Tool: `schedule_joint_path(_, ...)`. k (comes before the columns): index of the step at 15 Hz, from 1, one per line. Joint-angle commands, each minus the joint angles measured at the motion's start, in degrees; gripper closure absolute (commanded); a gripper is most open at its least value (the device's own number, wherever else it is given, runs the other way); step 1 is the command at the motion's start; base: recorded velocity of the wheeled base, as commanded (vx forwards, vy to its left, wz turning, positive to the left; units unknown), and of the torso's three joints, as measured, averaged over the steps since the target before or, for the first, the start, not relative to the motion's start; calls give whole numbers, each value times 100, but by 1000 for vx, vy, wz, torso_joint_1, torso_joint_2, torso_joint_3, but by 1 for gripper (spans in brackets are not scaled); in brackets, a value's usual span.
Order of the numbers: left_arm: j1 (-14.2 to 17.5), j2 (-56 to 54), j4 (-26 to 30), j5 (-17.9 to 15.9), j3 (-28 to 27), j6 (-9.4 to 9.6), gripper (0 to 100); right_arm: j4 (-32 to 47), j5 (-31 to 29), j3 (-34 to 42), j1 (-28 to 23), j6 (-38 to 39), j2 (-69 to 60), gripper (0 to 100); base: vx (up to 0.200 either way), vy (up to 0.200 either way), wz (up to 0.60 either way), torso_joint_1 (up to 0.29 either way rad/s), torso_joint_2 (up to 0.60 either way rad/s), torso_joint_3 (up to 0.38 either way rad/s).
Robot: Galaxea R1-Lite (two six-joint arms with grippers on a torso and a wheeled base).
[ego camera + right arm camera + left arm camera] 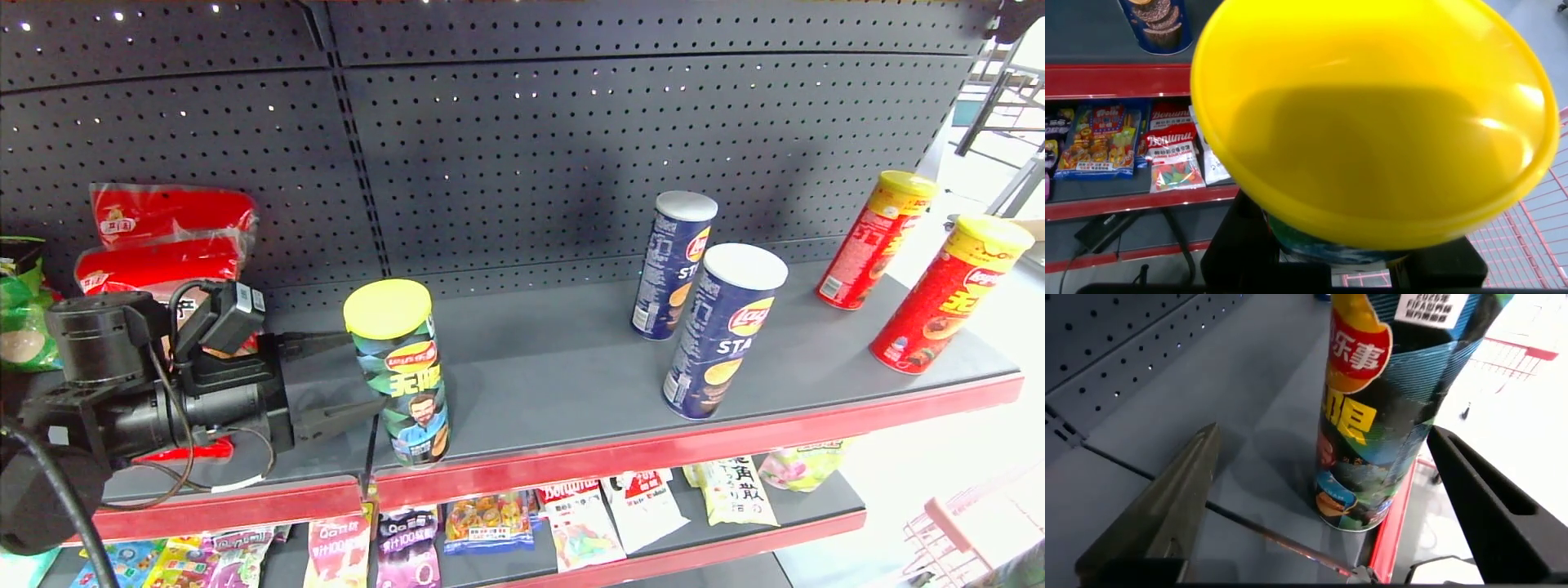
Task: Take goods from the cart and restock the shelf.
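A green chips can [402,371] with a yellow lid stands upright near the front edge of the grey shelf [555,384]. My left gripper [367,369] is open, one finger on either side of the can's lower half with gaps showing. The left wrist view shows that can [1372,416] between the spread fingers [1167,506], clear of both. In the right wrist view, a second can's yellow lid [1372,122] sits right below the camera, and my right gripper [1347,261] is shut on that can's body, in front of the shelf's red edge [1118,82].
Two blue cans [722,331] and two red cans [947,294] stand on the shelf's right half. Red bags [167,237] and a green bag [20,302] lie at the left. Snack packets [571,514] fill the lower shelf. A pink cart [963,523] is at lower right.
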Motion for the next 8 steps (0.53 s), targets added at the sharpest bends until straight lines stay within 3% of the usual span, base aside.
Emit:
schedule_joint_path(1,0,25,-5,9,4,-5,0,-1,1,5,3,-4,10,100,0,0,0,0,0,0)
schedule_joint_path(8,9,25,-5,123,4,-14,0,-1,1,5,3,-4,-8,100,0,0,0,0,0,0)
